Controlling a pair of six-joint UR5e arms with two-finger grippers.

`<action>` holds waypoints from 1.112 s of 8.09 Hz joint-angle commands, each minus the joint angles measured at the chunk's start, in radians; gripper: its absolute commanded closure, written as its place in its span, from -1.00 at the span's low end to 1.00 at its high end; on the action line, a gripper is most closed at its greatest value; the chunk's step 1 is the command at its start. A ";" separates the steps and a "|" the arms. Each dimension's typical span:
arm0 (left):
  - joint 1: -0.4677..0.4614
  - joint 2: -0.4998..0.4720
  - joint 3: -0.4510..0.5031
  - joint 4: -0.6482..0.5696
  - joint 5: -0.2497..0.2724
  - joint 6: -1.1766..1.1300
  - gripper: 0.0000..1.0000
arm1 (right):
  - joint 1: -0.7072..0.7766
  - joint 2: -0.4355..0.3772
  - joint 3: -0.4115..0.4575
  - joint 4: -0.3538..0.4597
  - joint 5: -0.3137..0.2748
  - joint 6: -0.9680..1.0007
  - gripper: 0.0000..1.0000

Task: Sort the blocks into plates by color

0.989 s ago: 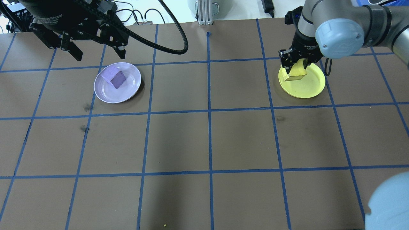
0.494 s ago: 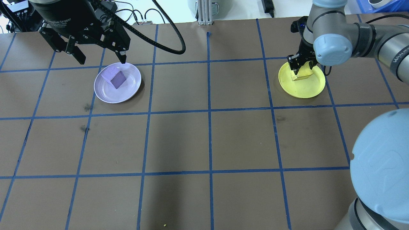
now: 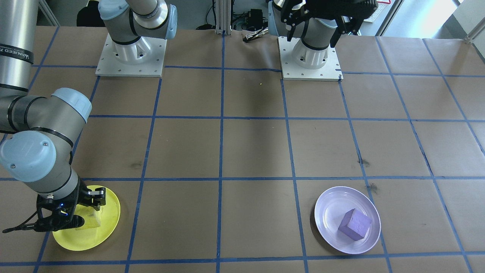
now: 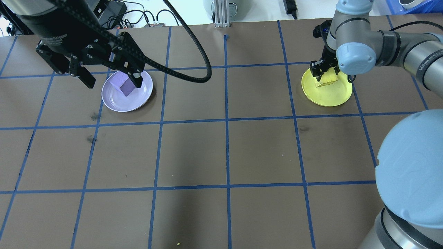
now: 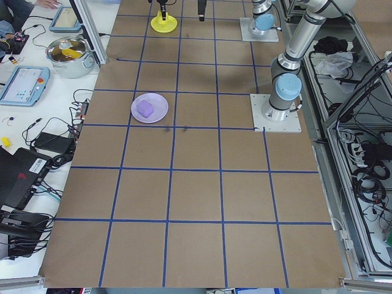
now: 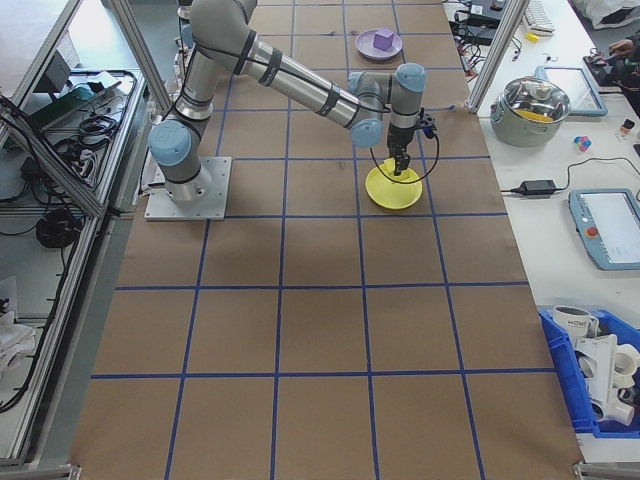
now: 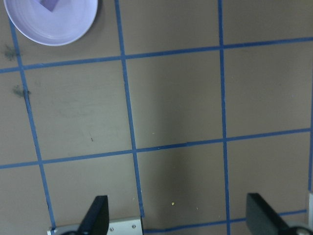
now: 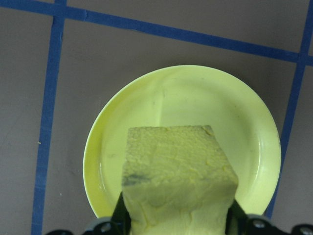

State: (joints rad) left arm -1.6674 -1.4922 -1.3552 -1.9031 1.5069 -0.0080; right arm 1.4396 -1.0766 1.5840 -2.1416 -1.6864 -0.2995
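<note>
Between my lavender plate (image 4: 117, 102) with its purple block (image 4: 124, 87) on the left and my yellow plate (image 4: 328, 95) on the right, the whole middle and near stretch of the surface (image 4: 225, 155) lies open, with my two base plates (image 3: 130, 57) at its near side.

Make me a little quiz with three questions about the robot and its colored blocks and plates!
1. True or false: the purple block lies in the lavender plate.
2. What does the right gripper hold? A) the yellow block B) a spoon C) nothing
3. Fill in: the left gripper, seen by its wrist camera, is ____ (open or shut).

Key:
1. True.
2. A. Its fingers clamp the block over the yellow plate; whether the block touches the plate cannot be told.
3. Open, with nothing between its fingers.
</note>
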 commanded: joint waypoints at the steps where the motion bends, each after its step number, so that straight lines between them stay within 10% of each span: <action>1: -0.058 0.081 -0.028 -0.154 -0.019 0.002 -1.00 | -0.001 -0.086 0.004 0.063 0.002 -0.001 -1.00; 6: -0.094 0.074 -0.021 -0.259 -0.037 -0.009 -1.00 | 0.013 -0.492 0.016 0.469 0.045 0.196 -1.00; 9: -0.092 0.064 -0.021 -0.240 -0.030 -0.009 -1.00 | 0.016 -0.670 0.118 0.514 0.232 0.323 -1.00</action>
State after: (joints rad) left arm -1.7617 -1.4236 -1.3792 -2.1602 1.4758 -0.0193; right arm 1.4540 -1.6384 1.6345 -1.6515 -1.5689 -0.0718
